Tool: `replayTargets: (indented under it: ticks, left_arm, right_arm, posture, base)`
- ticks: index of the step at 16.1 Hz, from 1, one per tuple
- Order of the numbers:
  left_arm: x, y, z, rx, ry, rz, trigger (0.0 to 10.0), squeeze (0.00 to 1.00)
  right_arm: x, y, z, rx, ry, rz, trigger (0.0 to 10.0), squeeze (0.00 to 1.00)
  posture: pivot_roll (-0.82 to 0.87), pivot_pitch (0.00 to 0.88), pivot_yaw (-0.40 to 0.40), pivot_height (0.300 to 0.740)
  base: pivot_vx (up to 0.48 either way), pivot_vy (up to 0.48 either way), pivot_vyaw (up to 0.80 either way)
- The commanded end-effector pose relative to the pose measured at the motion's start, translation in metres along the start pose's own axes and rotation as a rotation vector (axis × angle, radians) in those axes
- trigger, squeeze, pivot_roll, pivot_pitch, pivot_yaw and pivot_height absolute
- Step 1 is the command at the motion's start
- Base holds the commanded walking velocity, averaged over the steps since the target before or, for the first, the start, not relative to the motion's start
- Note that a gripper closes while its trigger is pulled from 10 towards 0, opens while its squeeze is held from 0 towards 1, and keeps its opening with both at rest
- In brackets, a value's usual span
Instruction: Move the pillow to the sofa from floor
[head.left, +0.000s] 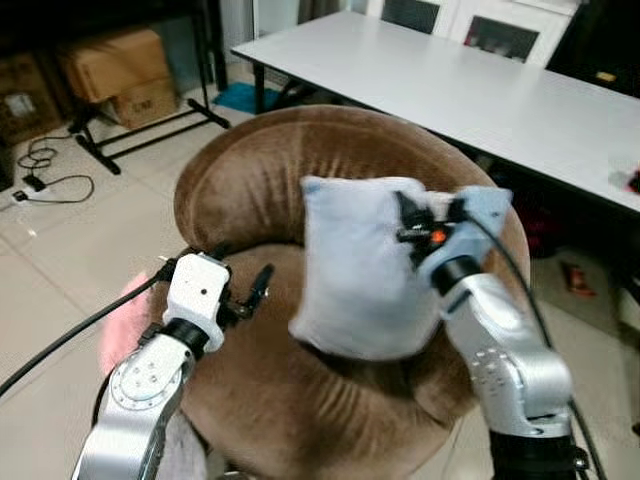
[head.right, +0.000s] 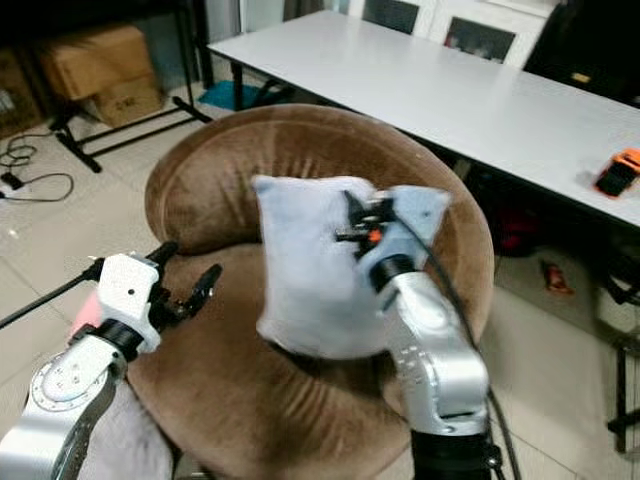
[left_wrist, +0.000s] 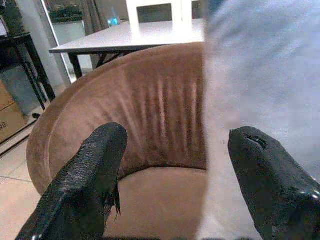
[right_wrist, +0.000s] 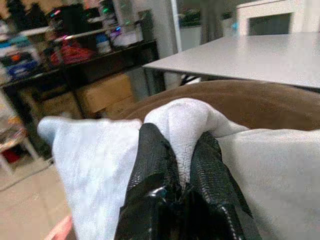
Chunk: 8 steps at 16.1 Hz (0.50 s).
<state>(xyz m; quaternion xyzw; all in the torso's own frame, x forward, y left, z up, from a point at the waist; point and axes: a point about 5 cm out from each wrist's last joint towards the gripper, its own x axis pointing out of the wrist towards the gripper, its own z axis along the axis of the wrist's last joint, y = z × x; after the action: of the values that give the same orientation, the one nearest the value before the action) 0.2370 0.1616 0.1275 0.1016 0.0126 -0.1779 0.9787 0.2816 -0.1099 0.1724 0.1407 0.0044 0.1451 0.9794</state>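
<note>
A pale blue-grey pillow (head.left: 355, 270) hangs upright above the seat of a round brown sofa chair (head.left: 250, 170). My right gripper (head.left: 412, 232) is shut on the pillow's top right corner; in the right wrist view its fingertips (right_wrist: 150, 145) pinch a bunched fold of the fabric (right_wrist: 182, 125). My left gripper (head.left: 245, 290) stands open over the left side of the seat, a short way left of the pillow. In the left wrist view its two fingers (left_wrist: 95, 170) are spread with nothing between them, and the pillow (left_wrist: 260, 85) is beside the far finger.
A long white table (head.left: 450, 80) stands right behind the sofa chair. Cardboard boxes (head.left: 115, 70) and a black stand (head.left: 150, 130) are at the back left, with cables (head.left: 50, 185) on the tiled floor. Something pink (head.left: 120, 325) lies on the floor left of the chair.
</note>
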Motion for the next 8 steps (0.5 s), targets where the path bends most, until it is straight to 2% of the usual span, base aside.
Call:
replayTargets:
  ticks: [1, 8]
  left_arm:
    - [-0.0008, -0.0027, 0.0007, -0.004, -0.001, -0.013, 10.0, 0.00]
    - [-0.0025, -0.0049, -0.0003, -0.007, 0.004, -0.040, 10.0, 0.00]
  right_arm:
    - [0.0002, 0.0022, 0.0117, -0.009, -0.051, 0.024, 10.0, 0.00]
    - [0.0002, 0.0052, 0.0099, -0.004, -0.043, 0.036, 10.0, 0.00]
  posture:
    - [0.02, 0.000, -0.057, 0.740]
    - [0.02, 0.000, -0.057, 0.740]
  base:
    - [0.000, 0.000, 0.00]
    - [0.000, 0.000, 0.00]
